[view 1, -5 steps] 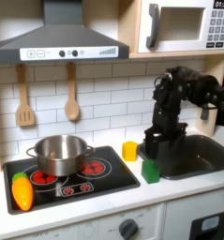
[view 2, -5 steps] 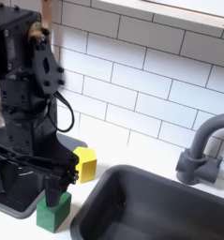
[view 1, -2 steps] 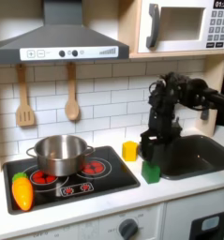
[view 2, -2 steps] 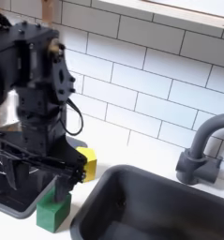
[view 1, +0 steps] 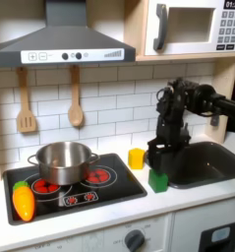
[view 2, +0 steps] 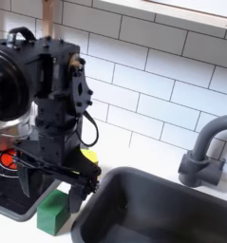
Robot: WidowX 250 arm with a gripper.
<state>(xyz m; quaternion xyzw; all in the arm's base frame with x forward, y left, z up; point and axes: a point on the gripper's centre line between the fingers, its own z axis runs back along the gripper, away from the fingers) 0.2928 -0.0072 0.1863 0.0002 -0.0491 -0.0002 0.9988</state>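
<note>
**— Where's your claw just now?**

My claw point(view 2: 75, 188) hangs low over the counter, right above the green block point(view 2: 54, 210), which sits on the strip between the stove's edge and the sink point(view 2: 172, 204). In the first exterior view my claw point(view 1: 158, 157) stands just over that green block point(view 1: 158, 181) too. The fingers point down with a gap between them, so I'd call them parted, and they clasp nothing I can make out, though my own arm blurs the tips in the second exterior view.

**— Why is the block there?**

It rests flat on its base near the counter's front edge, so it sits steady. The yellow block point(view 1: 136, 158) stands just behind it, toward the tile wall.

**— Any room around it?**

Tight. To the first exterior view's right the sink rim drops away close by; to its left lies the stove point(view 1: 99, 187), with the steel pot point(view 1: 62, 162) well apart and a carrot point(view 1: 24, 200) at the far corner. Behind, the faucet point(view 2: 202, 152) stands clear of me.
</note>
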